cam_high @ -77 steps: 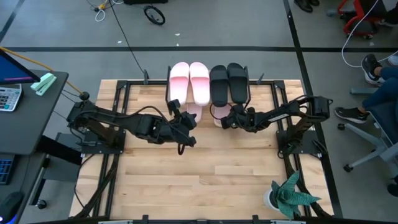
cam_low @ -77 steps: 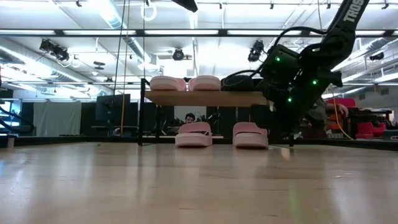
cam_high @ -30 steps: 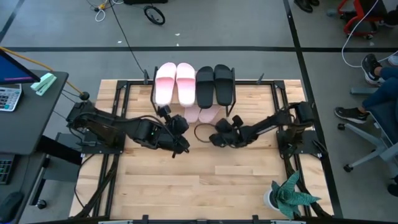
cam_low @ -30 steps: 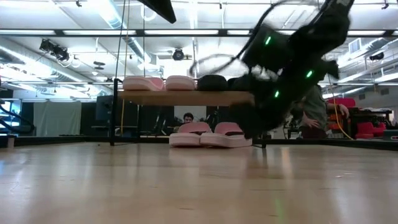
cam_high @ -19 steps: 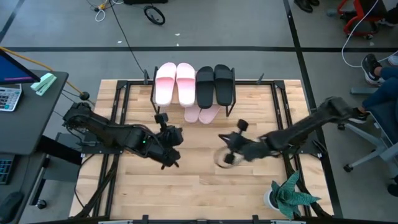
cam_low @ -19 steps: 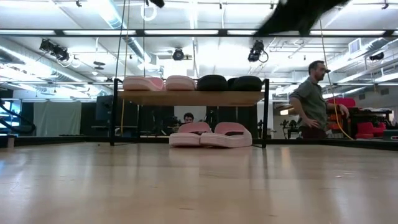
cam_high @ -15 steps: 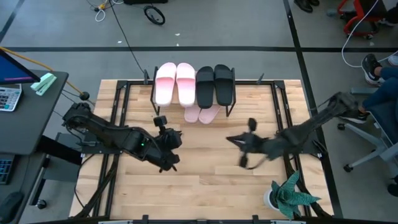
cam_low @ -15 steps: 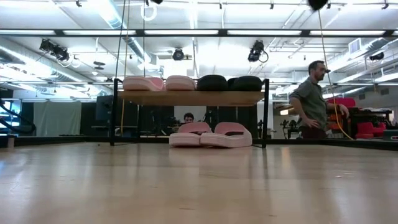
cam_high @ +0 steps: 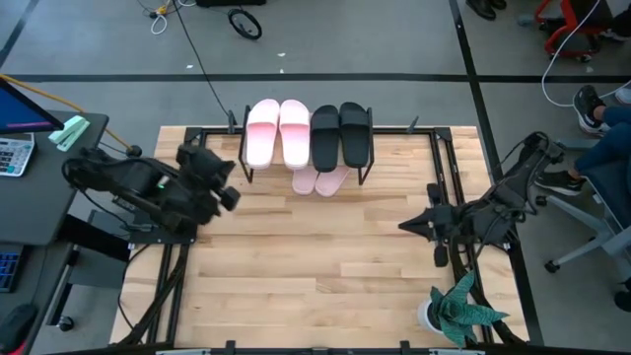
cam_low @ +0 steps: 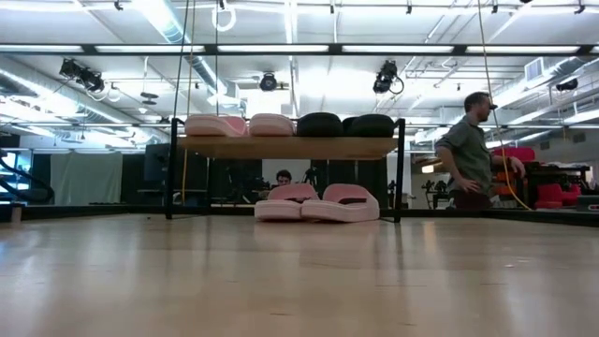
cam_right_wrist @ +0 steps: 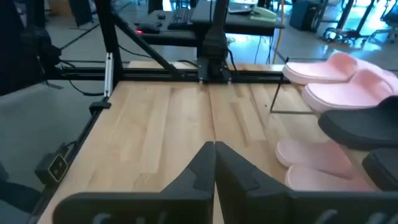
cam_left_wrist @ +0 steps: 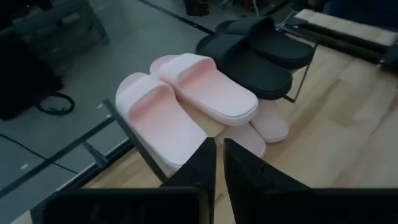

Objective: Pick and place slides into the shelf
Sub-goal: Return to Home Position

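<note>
The shelf (cam_high: 367, 170) stands at the table's far edge, its wooden board (cam_low: 290, 147) on a thin black frame. Two light pink slides (cam_high: 279, 133) and two black slides (cam_high: 340, 135) lie side by side on the board. Two more pink slides (cam_high: 318, 181) rest on the table under it, also seen in the low view (cam_low: 318, 202). My left gripper (cam_high: 229, 195) is shut and hangs back by the table's left edge; its wrist view looks at the shelf past the fingers (cam_left_wrist: 208, 163). My right gripper (cam_high: 406, 225) is shut near the right edge.
A potted plant (cam_high: 455, 312) stands at the table's near right corner. Black frame rails (cam_high: 187, 158) run along the table's sides. A person (cam_low: 468, 150) stands beyond the table. A desk with a calculator (cam_high: 15, 153) sits left of the table. Bare wood spans the table's middle.
Both arms have drawn back from the shelf: the left toward the table's left edge, the right toward the right edge and up out of the low view. The shelf and the slides on it have shifted left, and the two pink slides under it now lie closer together.
</note>
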You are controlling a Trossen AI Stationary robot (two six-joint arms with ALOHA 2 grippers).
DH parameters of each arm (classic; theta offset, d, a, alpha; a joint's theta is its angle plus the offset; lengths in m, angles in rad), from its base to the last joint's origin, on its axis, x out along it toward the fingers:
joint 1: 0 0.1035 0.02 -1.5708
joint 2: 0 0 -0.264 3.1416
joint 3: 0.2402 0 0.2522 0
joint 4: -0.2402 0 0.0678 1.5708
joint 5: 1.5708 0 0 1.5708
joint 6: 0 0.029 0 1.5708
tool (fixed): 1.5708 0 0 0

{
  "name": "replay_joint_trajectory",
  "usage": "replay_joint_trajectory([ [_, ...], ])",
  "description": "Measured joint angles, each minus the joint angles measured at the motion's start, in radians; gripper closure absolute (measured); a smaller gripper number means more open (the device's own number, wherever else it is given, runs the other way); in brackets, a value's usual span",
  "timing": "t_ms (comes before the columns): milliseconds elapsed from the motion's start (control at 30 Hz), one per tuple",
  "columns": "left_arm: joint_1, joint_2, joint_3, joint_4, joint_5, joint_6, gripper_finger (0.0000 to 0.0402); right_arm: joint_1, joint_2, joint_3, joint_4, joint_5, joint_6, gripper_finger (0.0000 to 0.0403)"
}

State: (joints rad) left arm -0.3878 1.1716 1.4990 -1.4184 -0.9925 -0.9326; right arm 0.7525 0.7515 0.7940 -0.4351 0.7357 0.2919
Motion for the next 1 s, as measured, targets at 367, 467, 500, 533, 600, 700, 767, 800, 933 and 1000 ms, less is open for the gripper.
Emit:
replay_joint_trajectory([
  [367, -0.147, -0.151, -0.001, 0.007, -0.107, 0.035, 0.0363, 0.004, -0.201, 0.000, -0.015, -0.091, -0.110, 0.0389],
  [467, -0.179, -0.214, -0.001, 0.006, -0.108, 0.036, 0.0360, 0.004, -0.304, 0.000, -0.014, -0.122, -0.118, 0.0387],
  [500, -0.192, -0.229, -0.001, 0.006, -0.108, 0.040, 0.0359, 0.004, -0.329, -0.001, -0.006, -0.125, -0.122, 0.0387],
  [533, -0.204, -0.242, -0.001, 0.005, -0.109, 0.050, 0.0359, 0.003, -0.345, -0.011, 0.013, -0.127, -0.138, 0.0387],
  [600, -0.228, -0.259, -0.001, 0.004, -0.123, 0.061, 0.0359, 0.003, -0.371, -0.057, 0.022, -0.137, -0.175, 0.0387],
  [700, -0.260, -0.279, -0.001, -0.010, -0.169, 0.067, 0.0364, 0.003, -0.414, -0.130, 0.068, -0.141, -0.198, 0.0388],
  [767, -0.280, -0.295, -0.001, -0.033, -0.179, 0.045, 0.0367, 0.003, -0.459, -0.174, 0.071, -0.144, -0.189, 0.0388],
  [800, -0.289, -0.301, -0.001, -0.040, -0.182, 0.028, 0.0369, 0.003, -0.487, -0.193, 0.082, -0.143, -0.178, 0.0388],
  [933, -0.333, -0.328, -0.095, 0.009, -0.211, 0.000, 0.0374, 0.002, -0.590, -0.307, 0.184, -0.176, -0.181, 0.0388],
  [1000, -0.351, -0.351, -0.185, 0.064, -0.233, -0.003, 0.0373, 0.002, -0.628, -0.364, 0.247, -0.201, -0.203, 0.0388],
])
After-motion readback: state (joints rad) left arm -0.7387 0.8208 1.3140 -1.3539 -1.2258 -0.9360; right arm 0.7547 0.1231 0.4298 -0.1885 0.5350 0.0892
